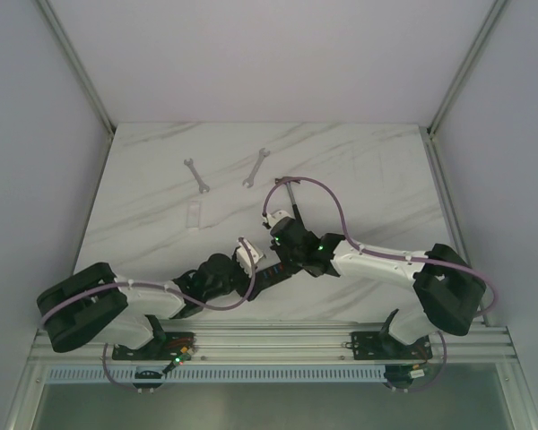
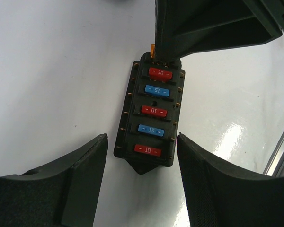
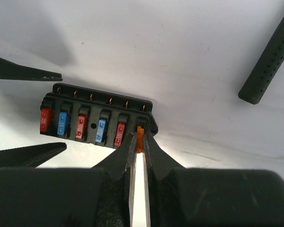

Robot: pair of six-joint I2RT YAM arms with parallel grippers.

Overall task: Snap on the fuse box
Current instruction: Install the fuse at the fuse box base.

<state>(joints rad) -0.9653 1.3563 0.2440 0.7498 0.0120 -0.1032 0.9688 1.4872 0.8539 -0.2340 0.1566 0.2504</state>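
Observation:
The fuse box (image 2: pixel 150 115) is a small black box lying flat on the white table, with red and blue fuses in a row on its face. It also shows in the right wrist view (image 3: pixel 97 117). My left gripper (image 2: pixel 142 156) is open, its jaws apart on either side of the box's near end without touching it. My right gripper (image 3: pixel 140 137) is shut on a small orange fuse (image 3: pixel 140 138), held at the box's end slot. In the top view both grippers meet at the table's middle front (image 1: pixel 271 260).
A black perforated hammer handle (image 3: pixel 267 59) lies right of the box. Two wrenches (image 1: pixel 196 175) (image 1: pixel 255 167) lie further back on the marble table (image 1: pixel 359 179), with a small clear piece (image 1: pixel 194 214) near them. Metal frame rails edge the table.

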